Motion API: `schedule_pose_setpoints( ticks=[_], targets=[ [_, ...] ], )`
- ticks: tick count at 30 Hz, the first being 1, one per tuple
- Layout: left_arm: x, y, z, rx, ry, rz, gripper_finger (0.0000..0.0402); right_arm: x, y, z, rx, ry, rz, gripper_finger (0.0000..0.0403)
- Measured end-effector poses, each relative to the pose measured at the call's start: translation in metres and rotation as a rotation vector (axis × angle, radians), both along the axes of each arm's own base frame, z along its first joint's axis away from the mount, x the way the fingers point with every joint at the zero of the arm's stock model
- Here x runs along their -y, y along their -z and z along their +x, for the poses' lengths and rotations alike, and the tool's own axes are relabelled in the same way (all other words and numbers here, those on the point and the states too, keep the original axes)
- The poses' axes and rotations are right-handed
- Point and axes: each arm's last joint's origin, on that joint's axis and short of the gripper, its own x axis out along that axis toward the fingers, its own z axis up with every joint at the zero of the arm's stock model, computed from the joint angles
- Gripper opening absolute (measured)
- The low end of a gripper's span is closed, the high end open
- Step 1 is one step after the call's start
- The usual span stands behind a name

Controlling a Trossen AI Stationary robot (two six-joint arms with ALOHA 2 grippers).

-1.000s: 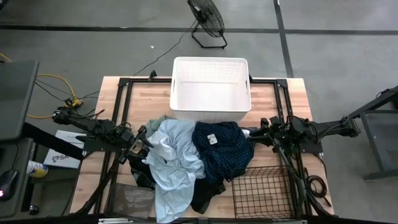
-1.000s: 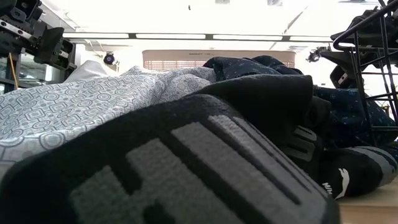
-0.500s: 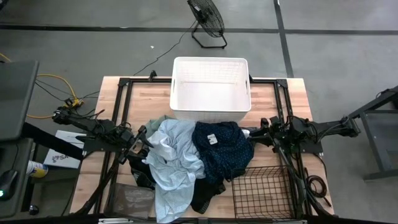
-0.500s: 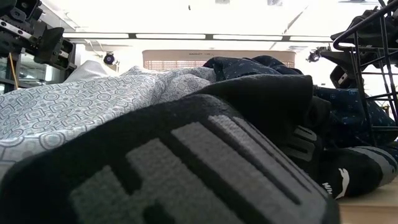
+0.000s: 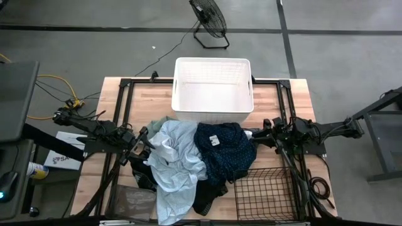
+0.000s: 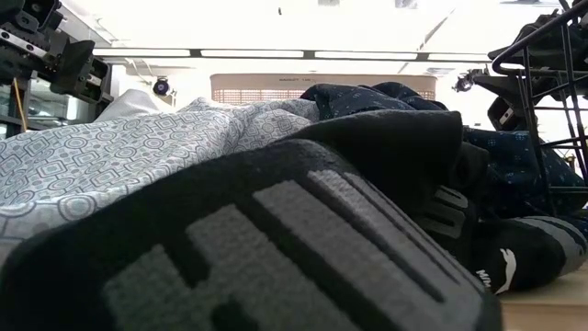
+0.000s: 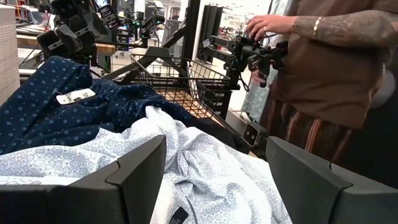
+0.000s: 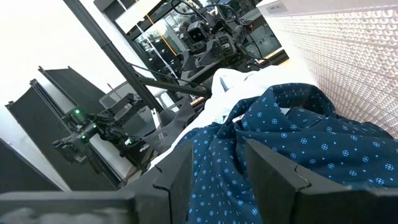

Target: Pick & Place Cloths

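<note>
The cloths lie in one heap on the wooden table (image 5: 282, 103), between the two grippers, and from above I can count four of them. One light blue cloth (image 5: 176, 160) with a small printed pattern takes the side of the heap next to the left gripper (image 5: 139, 143), reaching away from it toward the table's near edge. One dark navy cloth with small dots (image 5: 223, 150), with a white label on it, takes the side next to the right gripper (image 5: 257, 135). One black cloth (image 5: 204, 194) shows under these two at the near side, and one sage green cloth (image 5: 164, 119) shows only as a small corner at the far side, just before the white laundry basket (image 5: 212, 88). The left gripper stands at the edge of the light blue cloth with its two fingers (image 7: 134, 165) spread apart and nothing between them — the fabric lies just ahead of them. The right gripper stands at the edge of the navy cloth, fingers (image 8: 267, 165) also apart and empty. There are two baskets: the white one beyond the heap, and one black wire basket (image 5: 264, 191) beside the navy cloth, on the right gripper's side toward the near edge. One person (image 7: 329, 68) stands beyond the table in the left wrist view, hands on a piece of equipment.
</note>
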Motion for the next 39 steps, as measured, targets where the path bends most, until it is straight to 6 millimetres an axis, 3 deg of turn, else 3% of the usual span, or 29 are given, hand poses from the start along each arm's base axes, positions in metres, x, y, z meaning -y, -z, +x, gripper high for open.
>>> schedule_pose_setpoints(
  ticks=[13, 20, 30, 34, 39],
  targets=[
    [0.0, 0.0, 0.0, 0.0, 0.001, 0.0, 0.0273, 0.0, -0.005, 0.0, -0.04, -0.003, -0.005, 0.0139],
    [0.0, 0.0, 0.0, 0.0, 0.001, 0.0, 0.0273, -0.001, -0.031, 0.006, -0.166, 0.01, -0.031, 0.0139],
    [0.0, 0.0, 0.0, 0.0, 0.0, 0.0, 0.0273, -0.002, -0.066, 0.027, -0.334, 0.07, -0.354, 0.0141],
    [0.0, 0.0, 0.0, 0.0, 0.0, 0.0, 0.0273, -0.007, -0.069, 0.04, -0.398, 0.06, -0.508, 0.0169],
    [0.0, 0.0, 0.0, 0.0, 0.0, 0.0, 0.0273, -0.014, -0.069, 0.055, -0.454, 0.066, -0.612, 0.0241]
  ],
)
